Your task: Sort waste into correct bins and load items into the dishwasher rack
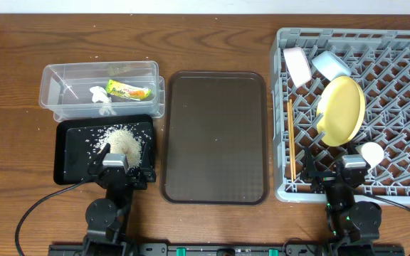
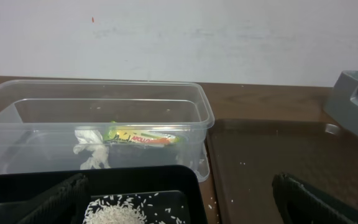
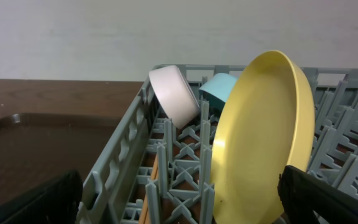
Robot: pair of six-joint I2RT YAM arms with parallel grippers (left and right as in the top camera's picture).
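- Rice grains (image 1: 119,141) lie heaped in the black tray (image 1: 66,153) at the lower left of the overhead frame, with loose strays scattered around the heap.
- Just above that tray, the clear tub (image 1: 48,85) holds the yellow-green wrapper (image 1: 129,90), and the crumpled white scrap (image 1: 100,95) lies just left of it.
- The brown serving tray (image 1: 216,139) fills the middle of the frame, between the two bins and the rack.
- The grey dishwasher rack (image 1: 404,107) takes up the right side.
- Inside it, the yellow plate (image 1: 342,110) stands tilted on its edge among the pegs.
- The pinkish-white bowl (image 1: 297,65) and the light blue bowl (image 1: 331,65) rest on their sides next to each other, up and left of the plate.
- The white cup (image 1: 371,153) sits just below the plate, near the rack's lower edge.
- The chopsticks (image 1: 290,139) lie along the rack's left side, running top to bottom.
- The left gripper (image 2: 180,180) sits at the black tray's lower edge, its fingers (image 2: 58,202) spread wide with nothing gripped.
- The right gripper (image 3: 180,177) sits at the rack's lower edge close to the cup, its fingers (image 3: 328,199) likewise spread wide and facing the plate.
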